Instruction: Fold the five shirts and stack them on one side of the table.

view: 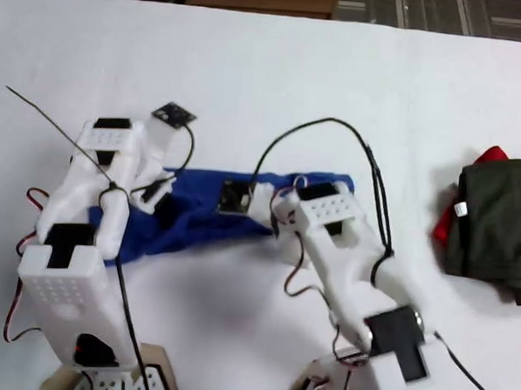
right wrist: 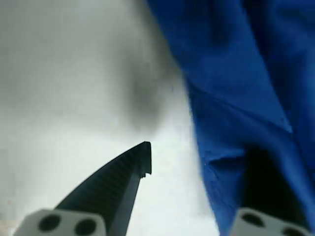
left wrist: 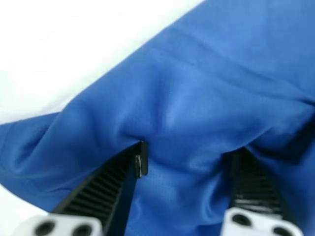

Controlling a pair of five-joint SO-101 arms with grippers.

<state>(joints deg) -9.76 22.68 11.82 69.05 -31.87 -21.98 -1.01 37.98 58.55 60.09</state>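
A blue shirt (view: 203, 211) lies bunched in a long strip across the middle of the white table (view: 275, 82). My left gripper (view: 159, 204) rests on its left end. In the left wrist view that gripper (left wrist: 189, 157) is open, its black fingers (left wrist: 139, 161) pressed into the blue shirt (left wrist: 197, 93), with cloth spanning the gap. My right gripper (view: 260, 208) sits at the strip's right part. In the right wrist view it (right wrist: 197, 162) is open astride the edge of the blue shirt (right wrist: 236, 78): one finger (right wrist: 140, 160) over bare table, the other partly under the cloth.
A stack of folded shirts stands at the table's right edge: a dark green one (view: 499, 225) on top and a red one (view: 485, 159) showing beneath. Black cables (view: 334, 125) loop over the table near the right arm.
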